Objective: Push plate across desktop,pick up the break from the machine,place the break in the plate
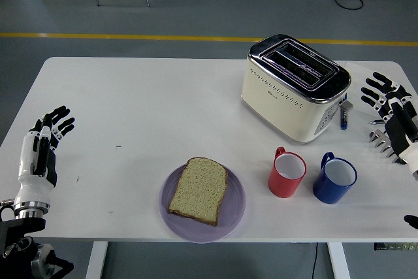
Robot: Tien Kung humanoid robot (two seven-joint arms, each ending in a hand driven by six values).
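The slice of bread (pixel 199 189) is lying flat on the purple plate (pixel 234 217), which is sitting near the table's (pixel 144 102) front edge at lower centre of the frame. The toaster (pixel 294 89) is standing at upper right of centre, and both of its slots are showing empty. A red mug (pixel 287 172) and a blue mug (pixel 334 178) are standing side by side just right of the plate, in front of the toaster and apart from it.

The left hand (pixel 40 151) is hovering at the lower left of the frame, fingers spread wide and holding nothing. The right hand (pixel 395 119) is positioned at the right edge, beside the toaster but clear of it, fingers likewise spread and holding nothing. A small blue item is lying on the table just right of the toaster.

Judged from this layout, all three steps appear to be complete: the plate is standing in front of the robot, the toaster is empty, and the bread is resting inside the plate rim. No hand is touching any task item.

The next move is calling only for a clear retreat. The right arm should be avoiding the toaster and the two mugs.
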